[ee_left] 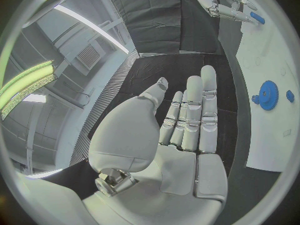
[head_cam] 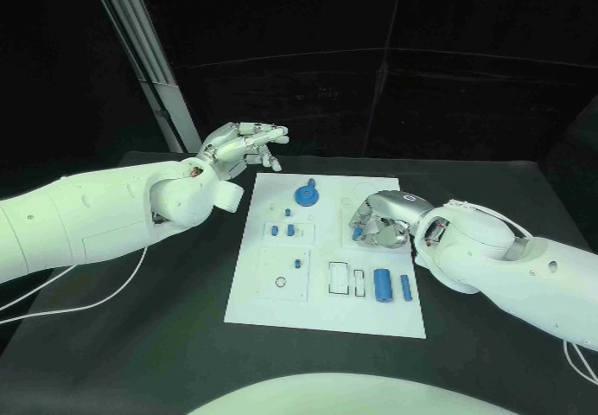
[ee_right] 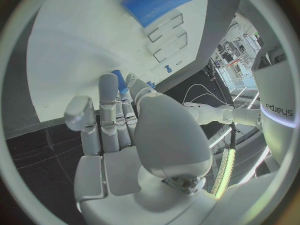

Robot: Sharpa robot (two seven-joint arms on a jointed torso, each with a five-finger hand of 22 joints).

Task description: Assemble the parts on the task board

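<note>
The right hand (head_cam: 380, 219) pinches a blue part (head_cam: 359, 232) over the task board (head_cam: 327, 313).

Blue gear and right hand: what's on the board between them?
In the head view, only white board with faint outlines lies between the gear and the right hand.

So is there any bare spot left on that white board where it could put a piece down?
The board's near strip, below the two big blue cylinders, is bare, and so is its far right corner. The middle is crowded: small pegs, the gear, and the right hand, holding a blue part in its fingers.
</note>
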